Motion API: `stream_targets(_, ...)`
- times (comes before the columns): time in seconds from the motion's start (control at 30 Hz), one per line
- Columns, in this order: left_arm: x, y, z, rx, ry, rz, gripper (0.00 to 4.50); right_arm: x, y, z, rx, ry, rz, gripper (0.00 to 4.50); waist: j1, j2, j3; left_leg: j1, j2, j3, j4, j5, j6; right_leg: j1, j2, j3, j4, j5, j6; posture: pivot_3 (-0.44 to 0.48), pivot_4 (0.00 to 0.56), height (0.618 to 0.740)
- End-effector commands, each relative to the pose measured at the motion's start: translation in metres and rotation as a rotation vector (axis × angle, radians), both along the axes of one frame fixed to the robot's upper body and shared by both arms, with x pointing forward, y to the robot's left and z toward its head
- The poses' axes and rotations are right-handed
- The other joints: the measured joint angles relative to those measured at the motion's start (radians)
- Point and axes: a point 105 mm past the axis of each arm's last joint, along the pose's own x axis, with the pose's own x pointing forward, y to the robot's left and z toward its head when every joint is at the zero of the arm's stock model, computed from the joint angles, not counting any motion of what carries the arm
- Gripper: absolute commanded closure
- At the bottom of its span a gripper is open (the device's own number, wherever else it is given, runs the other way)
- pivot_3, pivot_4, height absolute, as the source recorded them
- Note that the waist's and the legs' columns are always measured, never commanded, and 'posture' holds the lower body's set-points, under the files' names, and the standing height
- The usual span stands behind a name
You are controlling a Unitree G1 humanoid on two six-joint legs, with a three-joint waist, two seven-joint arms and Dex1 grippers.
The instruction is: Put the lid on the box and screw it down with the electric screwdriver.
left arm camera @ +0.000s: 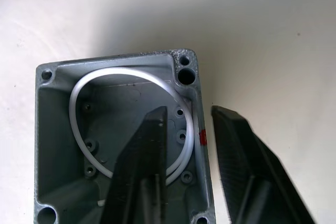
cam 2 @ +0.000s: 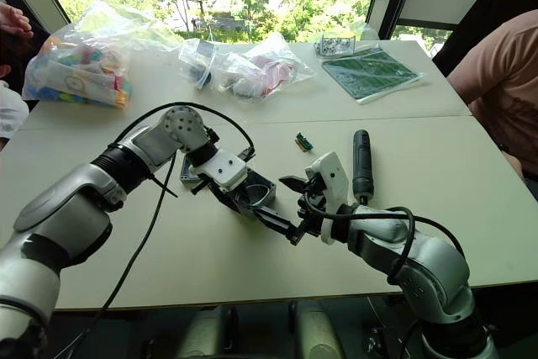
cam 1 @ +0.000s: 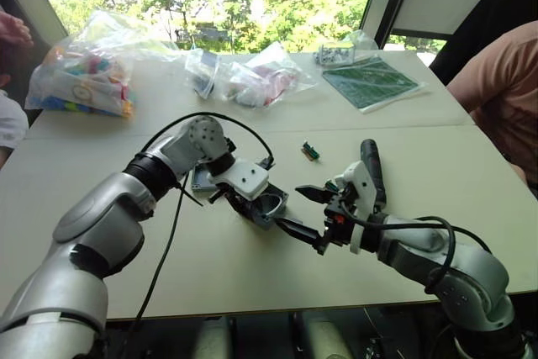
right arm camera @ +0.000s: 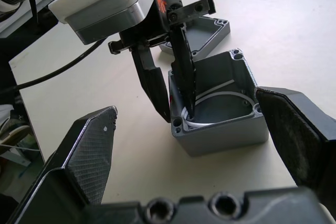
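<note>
on a pale table (cam 1: 252,283) by a big window with green trees, the box (right arm camera: 218,111) sits open with a white wire inside, and the left gripper (right arm camera: 170,98) straddles one wall of the box, one finger in and one out. the right gripper (cam 1: 303,212) waits spread wide just beside the box, the lid (right arm camera: 202,35) lies flat just left of the box, and the electric screwdriver (cam 2: 362,164) lies near the box on the right-arm side. i think a thin pinch could slip and tip the box, or the wire could get squashed under the lid; i can read no words, just a small red mark (left arm camera: 202,138) on the box.
</note>
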Motion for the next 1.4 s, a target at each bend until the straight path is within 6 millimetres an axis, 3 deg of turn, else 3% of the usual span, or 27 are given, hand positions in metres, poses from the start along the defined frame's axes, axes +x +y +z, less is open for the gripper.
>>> stream_targets(0.03,0.008,0.009,0.025,-0.017,-0.017,0.084,1.79,-0.006,0.003,0.013,0.025,-0.037,0.047,0.00,-0.002,0.000,0.000,0.000,0.000,0.000,0.000,0.000,0.000,0.000,0.000,0.000,0.000,0.000,0.000,0.000,0.150,0.740)
stream_targets(0.07,0.008,0.012,0.032,-0.018,-0.021,0.105,1.79,-0.007,0.003,0.014,0.030,-0.036,0.057,0.00,-0.004,0.000,0.000,0.000,0.000,0.000,0.000,0.000,0.000,0.000,0.000,0.000,0.000,0.000,0.000,0.000,0.150,0.740)
stream_targets(0.1,0.011,0.017,0.058,-0.075,-0.025,0.173,1.79,-0.010,0.002,0.023,0.071,-0.040,0.077,0.00,-0.006,0.000,0.000,0.000,0.000,0.000,0.000,0.000,0.000,0.000,0.000,0.000,0.000,0.000,0.000,0.000,0.150,0.740)
stream_targets(0.2,0.012,0.031,0.108,-0.208,-0.003,0.322,1.79,-0.015,0.001,0.043,0.152,-0.055,0.125,0.00,-0.004,0.000,0.001,0.000,0.001,0.000,0.000,0.000,0.000,-0.001,0.001,0.000,0.001,0.000,0.000,0.000,0.150,0.740)
stream_targets(0.27,0.015,0.045,0.127,-0.275,0.041,0.480,1.79,-0.016,0.002,0.053,0.170,-0.068,0.157,0.00,-0.003,0.000,0.001,0.000,0.001,0.000,0.000,0.000,0.000,-0.001,0.001,0.000,0.001,-0.001,0.002,0.000,0.150,0.740)
stream_targets(0.33,0.026,0.067,0.130,-0.292,0.064,0.739,1.79,-0.014,0.006,0.062,0.133,-0.107,0.202,0.00,-0.004,0.001,0.001,0.001,0.001,0.000,0.000,0.000,0.000,0.001,0.000,0.000,0.001,-0.003,0.004,0.000,0.150,0.740)
stream_targets(0.4,0.038,0.082,0.121,-0.304,0.025,0.961,1.79,-0.011,0.010,0.067,0.086,-0.142,0.239,0.00,-0.006,0.002,0.001,0.002,0.001,0.000,0.000,0.000,0.000,0.001,0.000,0.000,0.001,-0.003,0.005,0.000,0.150,0.740)
stream_targets(0.53,0.052,0.095,0.098,-0.344,0.074,1.407,1.79,-0.005,0.022,0.069,0.001,-0.192,0.301,0.00,0.000,0.002,0.001,0.002,0.001,-0.003,-0.001,0.000,0.000,0.001,0.001,-0.003,0.003,-0.003,0.005,0.000,0.150,0.740)
stream_targets(0.8,0.054,0.109,0.052,-0.330,0.145,1.859,1.79,0.000,0.043,0.054,-0.067,-0.219,0.409,0.00,-0.001,0.001,0.001,0.001,0.000,-0.003,0.000,0.000,0.000,0.001,0.000,-0.003,0.002,0.001,0.006,0.000,0.150,0.740)
stream_targets(0.97,0.054,0.124,0.031,-0.254,0.123,1.974,1.79,0.001,0.048,0.049,-0.060,-0.226,0.416,0.00,-0.004,0.001,0.001,0.002,0.000,-0.003,0.000,0.000,0.000,0.001,0.000,-0.003,0.004,0.002,0.006,0.000,0.150,0.740)
stream_targets(1.4,0.060,0.121,-0.023,-0.118,0.151,1.998,1.79,0.003,0.044,0.043,-0.064,-0.227,0.353,0.00,0.002,0.001,0.000,0.003,-0.001,-0.003,0.000,0.000,0.000,0.002,-0.001,-0.003,0.003,0.002,0.006,0.000,0.150,0.740)
